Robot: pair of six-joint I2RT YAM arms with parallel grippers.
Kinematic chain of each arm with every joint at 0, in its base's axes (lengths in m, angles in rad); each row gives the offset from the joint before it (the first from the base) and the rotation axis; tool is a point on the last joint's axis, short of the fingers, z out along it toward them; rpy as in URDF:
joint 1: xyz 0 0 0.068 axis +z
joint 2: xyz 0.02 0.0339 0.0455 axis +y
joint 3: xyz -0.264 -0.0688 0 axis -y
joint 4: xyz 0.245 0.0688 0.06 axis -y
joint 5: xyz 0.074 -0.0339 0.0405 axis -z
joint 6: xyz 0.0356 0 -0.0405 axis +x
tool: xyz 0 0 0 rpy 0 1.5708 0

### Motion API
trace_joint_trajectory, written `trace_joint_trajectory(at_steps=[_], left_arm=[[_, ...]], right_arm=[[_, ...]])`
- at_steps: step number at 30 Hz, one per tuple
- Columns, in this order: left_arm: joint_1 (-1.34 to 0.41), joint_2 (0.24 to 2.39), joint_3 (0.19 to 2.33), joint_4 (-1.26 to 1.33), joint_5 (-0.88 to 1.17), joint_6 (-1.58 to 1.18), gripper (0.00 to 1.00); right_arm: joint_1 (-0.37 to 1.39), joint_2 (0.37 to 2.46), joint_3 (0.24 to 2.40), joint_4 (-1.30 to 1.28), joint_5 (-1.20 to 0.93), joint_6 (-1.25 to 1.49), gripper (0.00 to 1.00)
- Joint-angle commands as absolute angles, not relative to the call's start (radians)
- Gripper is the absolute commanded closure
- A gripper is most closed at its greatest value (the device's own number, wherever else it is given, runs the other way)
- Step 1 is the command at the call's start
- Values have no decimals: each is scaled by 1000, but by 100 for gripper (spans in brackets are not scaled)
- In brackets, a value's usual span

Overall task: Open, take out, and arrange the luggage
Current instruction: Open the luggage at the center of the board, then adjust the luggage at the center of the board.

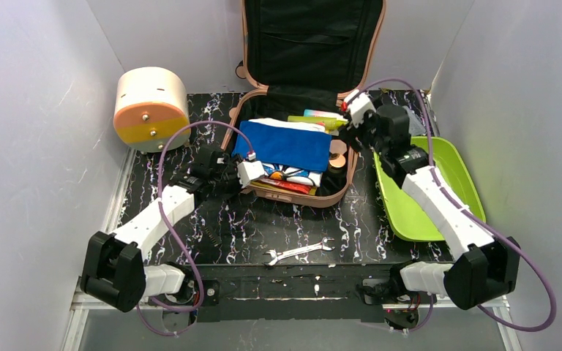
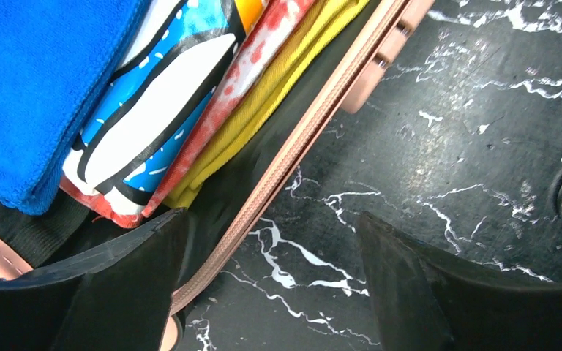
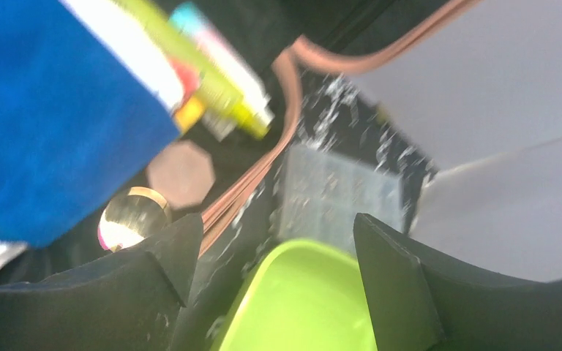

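Suitcase (image 1: 311, 44) lies open at 12 o'clock, lid leaning on back wall (image 1: 190, 36) so it stays up, packed. L claw (image 2: 271, 219) at its 7 o'clock corner, R claw (image 3: 278, 223) at 3: both wide, above rim, gripping nothing, prob. lining up for contents

left arm (image 1: 150, 223): white links, black joints | right arm (image 1: 439, 201): same | purple cables (image 1: 163, 183)

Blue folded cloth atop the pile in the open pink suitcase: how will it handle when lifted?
Likely floppy: the blue folded cloth has soft, rounded fold edges, so it may unfold and drape. Probably light for its size. Its fuzzy nap looks non-slippery, though it might drag the blue-and-white printed fabric beneath.
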State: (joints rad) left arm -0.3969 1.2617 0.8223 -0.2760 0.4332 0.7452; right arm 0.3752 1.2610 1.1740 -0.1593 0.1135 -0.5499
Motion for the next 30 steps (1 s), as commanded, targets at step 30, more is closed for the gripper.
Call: trace_joint_trajectory(at_steps=[30], left_arm=[[-159, 1109, 1018, -301, 272, 522, 2]], right_arm=[[165, 1423, 1142, -298, -226, -200, 12]])
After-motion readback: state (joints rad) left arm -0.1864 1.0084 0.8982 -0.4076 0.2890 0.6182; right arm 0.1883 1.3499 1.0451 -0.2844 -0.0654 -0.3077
